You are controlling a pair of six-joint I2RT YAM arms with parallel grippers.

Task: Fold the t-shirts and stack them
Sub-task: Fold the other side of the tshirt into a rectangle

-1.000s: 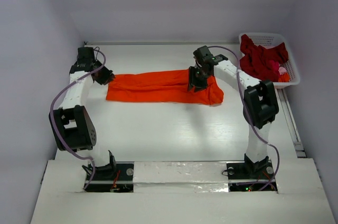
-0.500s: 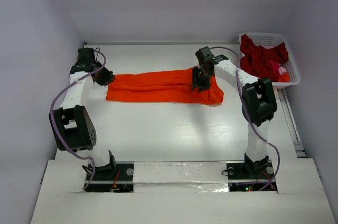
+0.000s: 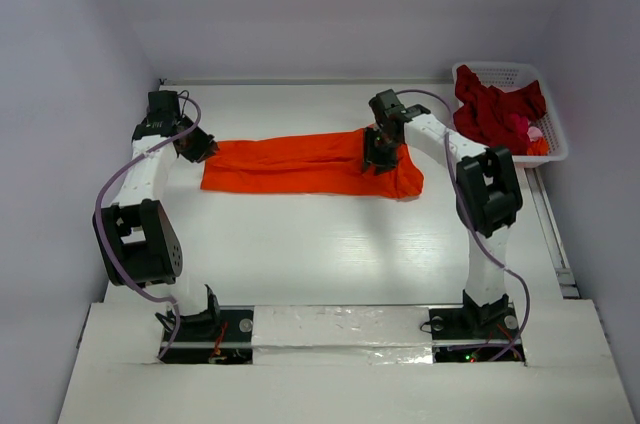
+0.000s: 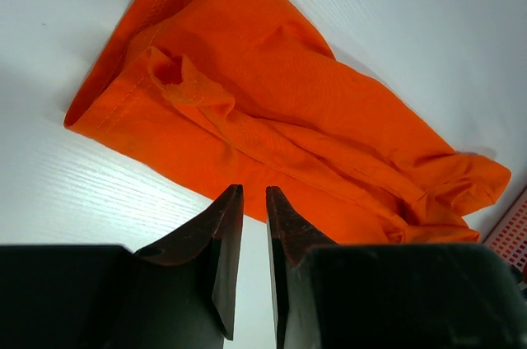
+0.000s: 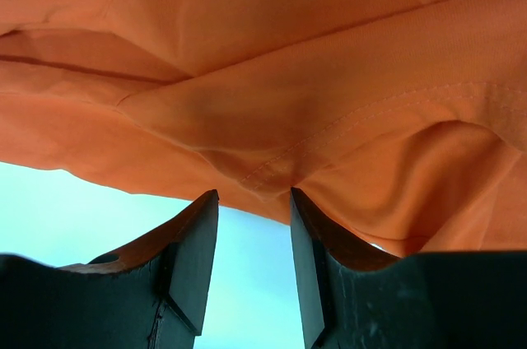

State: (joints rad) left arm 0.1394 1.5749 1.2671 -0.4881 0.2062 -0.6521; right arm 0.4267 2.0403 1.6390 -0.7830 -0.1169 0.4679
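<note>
Our left gripper [image 4: 253, 193] stands with its jaws drawn to a narrow slit and nothing between them, its tips well above the worktop and clear of the orange t-shirt [image 4: 272, 110]. Our right gripper [image 5: 254, 194] is about half open and holds nothing; its tips are right at a stitched seam where the cloth puckers. From above we see the shirt lying as a long band across the worktop [image 3: 320, 244], folded lengthwise, with the left gripper at its left end and the right gripper over it, short of the bunched right end. The dark red t-shirts [image 3: 495, 109] lie heaped in the white basket [image 3: 500, 70] at the far right corner. We judge the step in hand to be taking hold for the crosswise fold. To do it well, we would have each gripper bite through all the layers at a hem or seam, lift both ends level, and smooth the crumpled right end before the halves meet
</note>
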